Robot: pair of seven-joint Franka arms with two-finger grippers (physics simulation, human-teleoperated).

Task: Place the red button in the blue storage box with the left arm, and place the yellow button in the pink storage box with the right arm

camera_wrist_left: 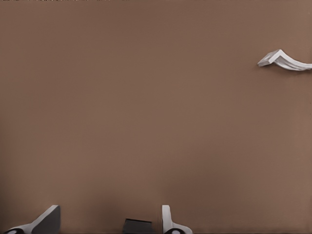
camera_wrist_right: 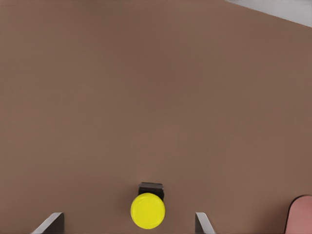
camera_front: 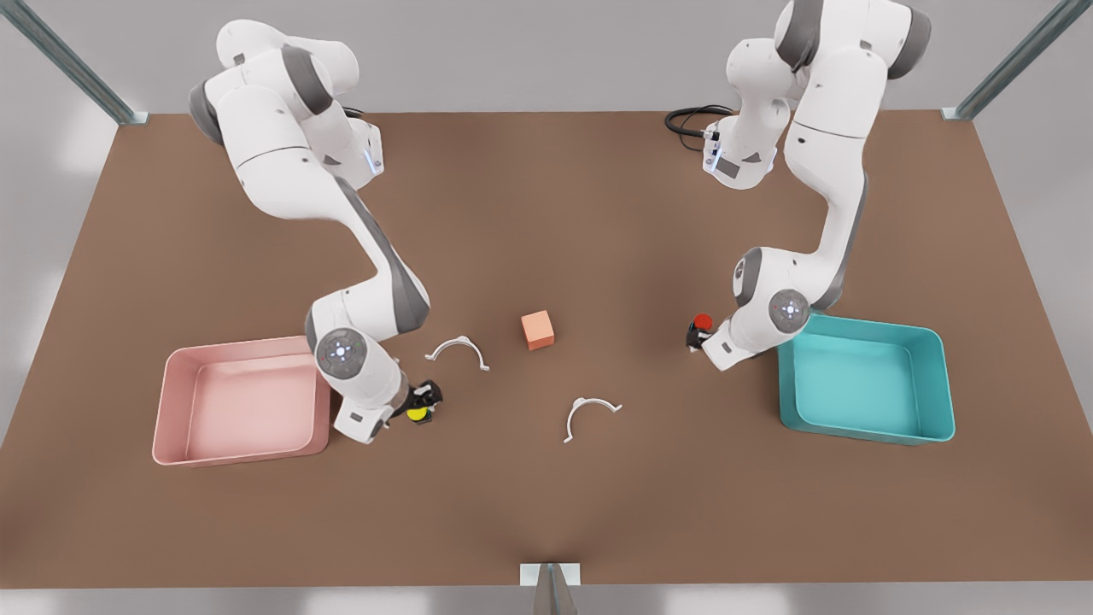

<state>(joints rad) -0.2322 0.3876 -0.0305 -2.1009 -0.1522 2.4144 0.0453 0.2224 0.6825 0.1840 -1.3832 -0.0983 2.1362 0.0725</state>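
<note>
Both claws straddle buttons, fingers wide: right claw [camera_front: 420, 407] around yellow button [camera_wrist_right: 147, 210], left claw [camera_front: 696, 334] around red button [camera_front: 702, 321]; centre caps, squeeze the bases.

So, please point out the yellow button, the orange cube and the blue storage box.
yellow button [camera_wrist_right: 147, 210], right wrist view, middle of its round yellow cap.
orange cube [camera_front: 537, 325], front view, its top face.
blue storage box [camera_front: 866, 430], front view, its near wall.
</note>
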